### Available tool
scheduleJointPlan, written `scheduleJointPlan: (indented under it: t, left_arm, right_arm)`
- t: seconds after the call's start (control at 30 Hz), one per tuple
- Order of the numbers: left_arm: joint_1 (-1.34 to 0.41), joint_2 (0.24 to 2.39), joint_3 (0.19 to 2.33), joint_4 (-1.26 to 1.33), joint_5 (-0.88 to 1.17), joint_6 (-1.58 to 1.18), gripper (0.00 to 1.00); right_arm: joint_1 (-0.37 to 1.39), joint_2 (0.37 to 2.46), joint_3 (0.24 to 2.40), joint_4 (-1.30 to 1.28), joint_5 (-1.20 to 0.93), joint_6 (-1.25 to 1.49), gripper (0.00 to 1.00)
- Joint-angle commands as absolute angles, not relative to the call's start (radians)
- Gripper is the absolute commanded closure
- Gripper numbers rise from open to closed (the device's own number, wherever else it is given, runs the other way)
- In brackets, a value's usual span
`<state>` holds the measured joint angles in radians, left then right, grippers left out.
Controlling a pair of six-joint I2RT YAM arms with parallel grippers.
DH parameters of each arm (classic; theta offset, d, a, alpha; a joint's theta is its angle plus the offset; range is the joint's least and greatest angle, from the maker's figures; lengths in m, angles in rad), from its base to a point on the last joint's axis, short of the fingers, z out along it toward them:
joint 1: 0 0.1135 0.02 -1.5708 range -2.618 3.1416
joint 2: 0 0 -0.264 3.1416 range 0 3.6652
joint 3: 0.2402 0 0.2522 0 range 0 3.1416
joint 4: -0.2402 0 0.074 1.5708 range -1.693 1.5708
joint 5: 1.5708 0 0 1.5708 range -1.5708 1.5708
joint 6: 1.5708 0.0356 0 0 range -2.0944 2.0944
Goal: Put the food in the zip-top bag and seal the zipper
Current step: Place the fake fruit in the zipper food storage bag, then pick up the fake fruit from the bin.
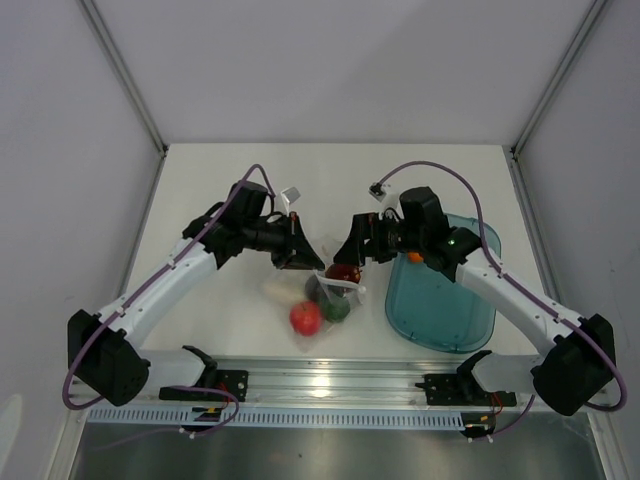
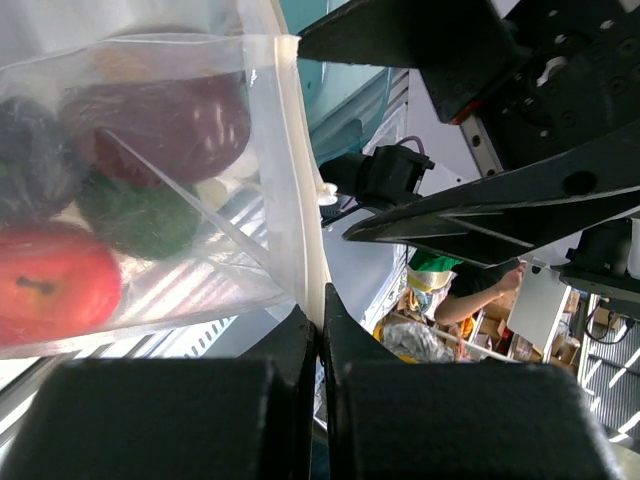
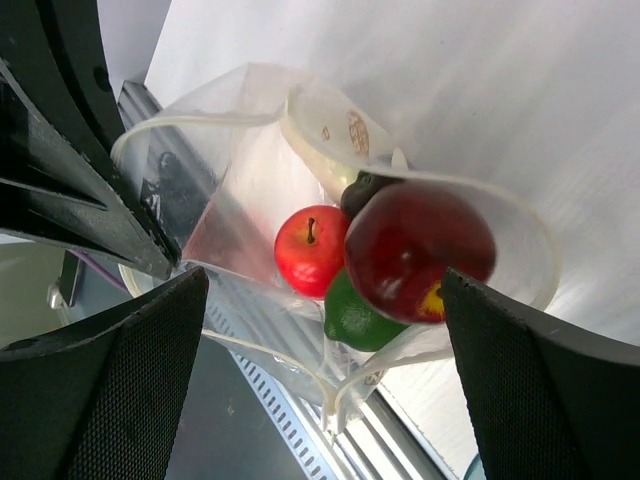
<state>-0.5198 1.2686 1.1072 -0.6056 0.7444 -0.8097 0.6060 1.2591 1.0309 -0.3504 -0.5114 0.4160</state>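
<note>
The left fingers (image 2: 295, 345) are pinched shut on the mouth edge of the clear crinkly zip-top plastic bag (image 1: 318, 296), mid-counter. It holds a red toy apple (image 1: 305, 318), a green piece (image 1: 337, 309) and a dark red piece (image 1: 343, 272). The right fingers (image 3: 110, 390) are spread wide at its mouth. A translucent teal oval tray (image 1: 440, 300) lies to the right.

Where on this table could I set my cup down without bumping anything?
The far strip of table behind both arms is bare, and so is the patch between the left arm and the zip-top bag. The middle is crowded: left fingers and right fingers meet at the bag, and the teal tray fills the right side.
</note>
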Motion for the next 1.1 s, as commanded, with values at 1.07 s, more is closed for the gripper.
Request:
scheduleJointPlan:
  t: [1.07]
  left_arm:
    - [-0.523,1.201,1.049,-0.572,0.79,-0.796,0.99]
  right_arm:
    - [0.078,1.347,0.968,-0.511,-0.169,0.721,0.13]
